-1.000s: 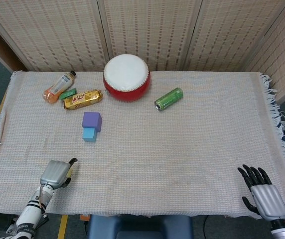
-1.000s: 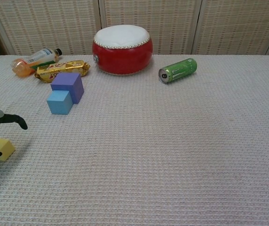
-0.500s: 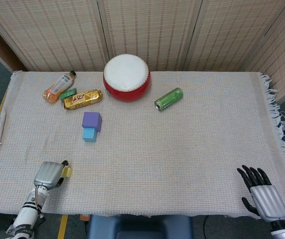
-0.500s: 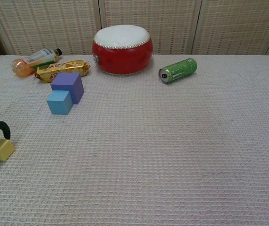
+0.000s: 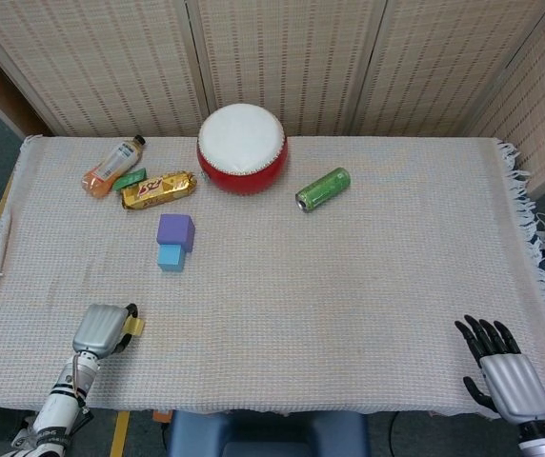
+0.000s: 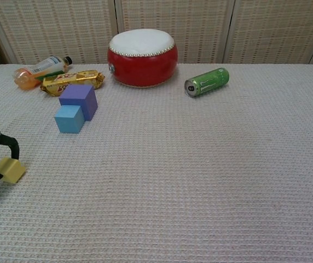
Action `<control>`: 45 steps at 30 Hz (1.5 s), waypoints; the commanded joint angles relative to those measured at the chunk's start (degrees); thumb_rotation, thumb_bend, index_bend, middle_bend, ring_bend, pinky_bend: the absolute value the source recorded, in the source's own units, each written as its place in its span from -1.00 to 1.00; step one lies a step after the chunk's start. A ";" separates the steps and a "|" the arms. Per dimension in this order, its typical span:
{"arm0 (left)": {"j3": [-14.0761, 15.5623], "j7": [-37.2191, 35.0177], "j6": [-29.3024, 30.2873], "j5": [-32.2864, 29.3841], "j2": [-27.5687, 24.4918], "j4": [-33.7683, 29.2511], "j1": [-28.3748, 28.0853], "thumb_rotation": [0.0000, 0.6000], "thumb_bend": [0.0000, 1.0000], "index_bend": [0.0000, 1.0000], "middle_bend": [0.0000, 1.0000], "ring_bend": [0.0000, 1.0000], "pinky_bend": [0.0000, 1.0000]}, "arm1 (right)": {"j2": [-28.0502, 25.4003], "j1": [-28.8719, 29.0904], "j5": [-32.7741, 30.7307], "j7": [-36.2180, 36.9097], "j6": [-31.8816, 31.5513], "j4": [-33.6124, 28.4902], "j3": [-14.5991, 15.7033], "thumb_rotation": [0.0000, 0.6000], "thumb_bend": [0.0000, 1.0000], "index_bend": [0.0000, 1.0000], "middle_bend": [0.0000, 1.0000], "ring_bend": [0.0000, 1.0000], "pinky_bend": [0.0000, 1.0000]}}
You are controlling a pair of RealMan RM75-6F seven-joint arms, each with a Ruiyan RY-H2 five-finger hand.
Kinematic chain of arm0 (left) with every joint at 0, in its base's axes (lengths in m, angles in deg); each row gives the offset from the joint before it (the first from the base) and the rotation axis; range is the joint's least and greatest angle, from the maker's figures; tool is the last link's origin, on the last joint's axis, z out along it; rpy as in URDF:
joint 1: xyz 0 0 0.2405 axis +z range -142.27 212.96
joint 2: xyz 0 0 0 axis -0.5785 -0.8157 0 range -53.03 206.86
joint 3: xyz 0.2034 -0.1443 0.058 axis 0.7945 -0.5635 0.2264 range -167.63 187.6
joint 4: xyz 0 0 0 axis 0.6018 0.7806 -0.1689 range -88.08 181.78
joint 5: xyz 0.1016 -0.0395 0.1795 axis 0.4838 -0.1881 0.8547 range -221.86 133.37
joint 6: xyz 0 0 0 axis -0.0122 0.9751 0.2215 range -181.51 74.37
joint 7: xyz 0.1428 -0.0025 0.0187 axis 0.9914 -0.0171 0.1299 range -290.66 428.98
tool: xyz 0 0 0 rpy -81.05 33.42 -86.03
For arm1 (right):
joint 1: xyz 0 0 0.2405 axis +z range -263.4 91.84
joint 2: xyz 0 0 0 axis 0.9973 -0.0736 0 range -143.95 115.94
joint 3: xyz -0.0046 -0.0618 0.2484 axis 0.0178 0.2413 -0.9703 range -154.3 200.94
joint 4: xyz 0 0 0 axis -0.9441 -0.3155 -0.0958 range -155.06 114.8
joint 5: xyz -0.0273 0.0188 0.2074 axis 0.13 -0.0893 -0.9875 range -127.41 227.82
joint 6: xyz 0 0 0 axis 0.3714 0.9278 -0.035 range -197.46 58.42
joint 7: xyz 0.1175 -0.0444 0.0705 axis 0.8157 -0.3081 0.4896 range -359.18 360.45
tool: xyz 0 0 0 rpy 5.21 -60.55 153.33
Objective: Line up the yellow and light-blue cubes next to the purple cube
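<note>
While the left hand [image 5: 104,329] pinches the yellow cube [image 6: 10,170] near the table's front left edge, holding it tilted, the right hand [image 5: 503,373] hovers over the front right corner with fingers spread and nothing in them. Farther back on the woven cloth [image 5: 349,276], the light-blue cube [image 6: 69,119] sits touching the purple cube [image 6: 80,100].

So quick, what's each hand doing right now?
Left hand: pinching the yellow cube.
Right hand: open, fingers spread, holding nothing.
</note>
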 commanded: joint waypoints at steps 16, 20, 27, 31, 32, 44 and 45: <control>-8.84 2.69 -7.02 -6.78 2.94 3.29 -6.47 1.00 -0.25 -0.11 1.00 1.00 1.00 | 0.93 1.09 -3.95 -1.14 2.65 0.58 -1.35 1.00 -0.80 -1.00 -1.00 -1.00 -1.00; -10.18 4.42 -7.05 -8.85 5.35 5.56 -7.93 1.00 -0.25 -0.11 1.00 1.00 1.00 | 0.89 1.23 -4.61 -0.96 2.91 0.72 -1.57 1.00 -0.80 -1.00 -1.00 -1.00 -1.00; -11.82 5.60 -7.80 -12.31 7.07 8.51 -9.68 1.00 -0.26 -0.11 1.00 1.00 1.00 | 0.96 1.01 -2.96 0.85 1.16 1.43 -1.71 1.00 -0.80 -1.00 -1.00 -1.00 -1.00; -12.05 5.63 -8.08 -13.41 7.44 9.42 -10.06 1.00 -0.26 -0.11 1.00 1.00 1.00 | 1.03 0.90 -2.49 1.37 0.69 1.81 -1.66 1.00 -0.80 -1.00 -1.00 -1.00 -1.00; -12.12 5.58 -8.16 -13.67 7.54 9.60 -10.14 1.00 -0.26 -0.11 1.00 1.00 1.00 | 1.06 0.90 -2.48 1.42 0.67 1.84 -1.68 1.00 -0.80 -1.00 -1.00 -1.00 -1.00; -12.48 6.63 -8.18 -15.43 9.44 10.58 -11.73 1.00 -0.26 -0.11 1.00 1.00 1.00 | 0.94 0.97 -2.33 1.85 0.62 1.97 -1.65 1.00 -0.80 -1.00 -1.00 -1.00 -1.00; -12.50 6.82 -8.06 -15.56 9.75 10.69 -11.90 1.00 -0.25 -0.11 1.00 1.00 1.00 | 0.90 1.00 -2.42 1.83 0.71 1.94 -1.65 1.00 -0.80 -1.00 -1.00 -1.00 -1.00</control>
